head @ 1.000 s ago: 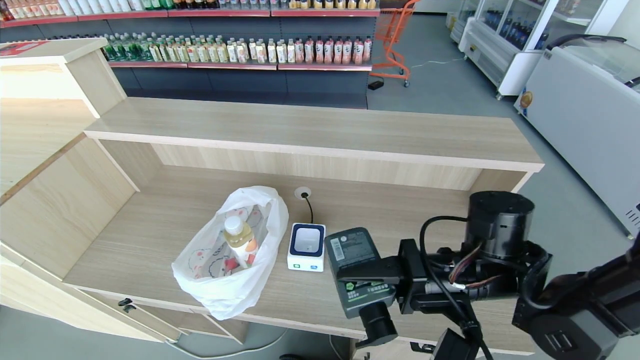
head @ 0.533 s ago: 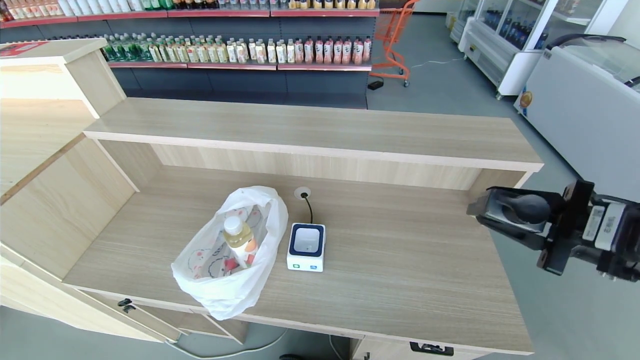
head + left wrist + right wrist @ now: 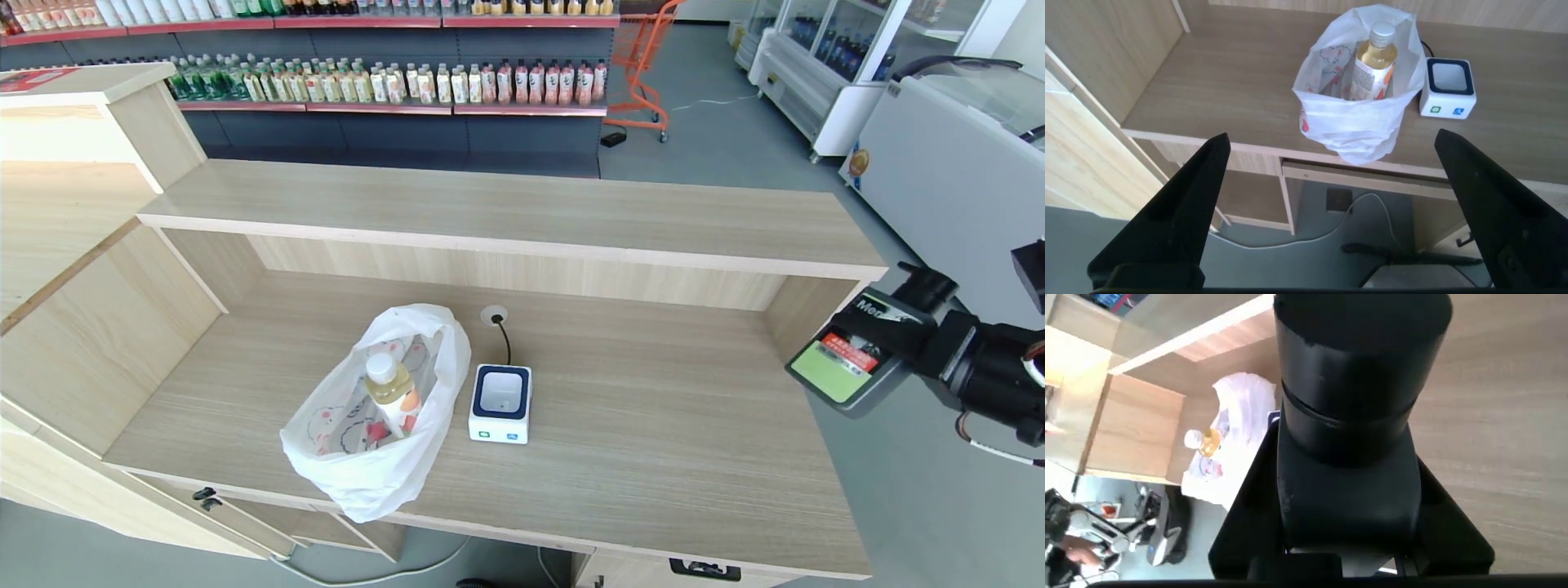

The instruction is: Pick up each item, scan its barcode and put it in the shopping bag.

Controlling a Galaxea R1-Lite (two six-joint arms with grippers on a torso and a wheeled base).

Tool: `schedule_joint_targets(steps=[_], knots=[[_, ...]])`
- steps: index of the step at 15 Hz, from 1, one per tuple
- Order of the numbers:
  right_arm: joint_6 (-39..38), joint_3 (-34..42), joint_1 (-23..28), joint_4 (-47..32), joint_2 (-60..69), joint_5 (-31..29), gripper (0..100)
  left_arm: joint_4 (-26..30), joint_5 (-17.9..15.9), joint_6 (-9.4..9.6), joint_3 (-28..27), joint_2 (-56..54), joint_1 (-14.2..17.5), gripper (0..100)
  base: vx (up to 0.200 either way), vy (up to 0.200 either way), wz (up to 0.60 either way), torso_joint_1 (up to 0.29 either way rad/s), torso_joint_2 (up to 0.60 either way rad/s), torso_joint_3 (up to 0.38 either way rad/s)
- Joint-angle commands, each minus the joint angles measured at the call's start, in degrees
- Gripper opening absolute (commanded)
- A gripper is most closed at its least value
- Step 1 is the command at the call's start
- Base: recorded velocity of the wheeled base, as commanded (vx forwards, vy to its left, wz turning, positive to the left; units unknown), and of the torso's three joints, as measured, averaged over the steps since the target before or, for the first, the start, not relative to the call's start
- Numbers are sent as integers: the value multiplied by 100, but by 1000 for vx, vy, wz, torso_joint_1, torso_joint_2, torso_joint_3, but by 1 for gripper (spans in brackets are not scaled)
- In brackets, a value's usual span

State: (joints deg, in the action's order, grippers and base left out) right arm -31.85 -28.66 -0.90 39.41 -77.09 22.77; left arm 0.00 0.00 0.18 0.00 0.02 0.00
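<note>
**Item in hand.** Dark flat-sided bottle (image 3: pixel 829 376), black cap, green and red labels. It is held in the air off the right end of the counter (image 3: pixel 653 425), well apart from the scanner and lying tilted with the cap away from the counter. In the right wrist view the cap and shoulder (image 3: pixel 1360 416) rise close before the lens.

**Right gripper** (image 3: pixel 886 335). Mine, pinching the bottle across its broad faces, nearer the cap than the base.

**Left gripper** (image 3: pixel 1331 135). Mine, fingers spread wide with nothing between them, hanging off the near edge of the counter, facing the bag.

**Scanner** (image 3: pixel 500 403). White box with a blue-rimmed window facing up, just beside the bag on its right, its cable (image 3: pixel 504 339) running to a grommet behind.

**Shopping bag** (image 3: pixel 359 482). Thin white plastic, mouth open and slumped, at the near edge of the counter. One yellowish drink bottle (image 3: pixel 390 392) stands inside.

**Handling, as I judge it.**
- The shell looks stiff and not fragile, with moderate weight if full.
- The glossy faces may slip or pivot in a two-finger pinch, so I should grip firmly across the flat sides.
- I cannot tell which face bears the barcode. My fingers must stay clear of it when it is turned to the window.
- The bag is limp, so the bottle should be lowered in beside the drink rather than dropped.
</note>
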Motion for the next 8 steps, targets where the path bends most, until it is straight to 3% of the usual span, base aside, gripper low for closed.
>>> schedule_joint_targets(steps=[1, 8], knots=[[-488, -166, 11, -118, -333, -106, 0, 0, 0, -1, 0, -2, 0, 100, 0, 0, 0, 0, 0, 0], [-541, -26, -173, -127, -464, -10, 0, 0, 0, -1, 0, -2, 0, 100, 0, 0, 0, 0, 0, 0]])
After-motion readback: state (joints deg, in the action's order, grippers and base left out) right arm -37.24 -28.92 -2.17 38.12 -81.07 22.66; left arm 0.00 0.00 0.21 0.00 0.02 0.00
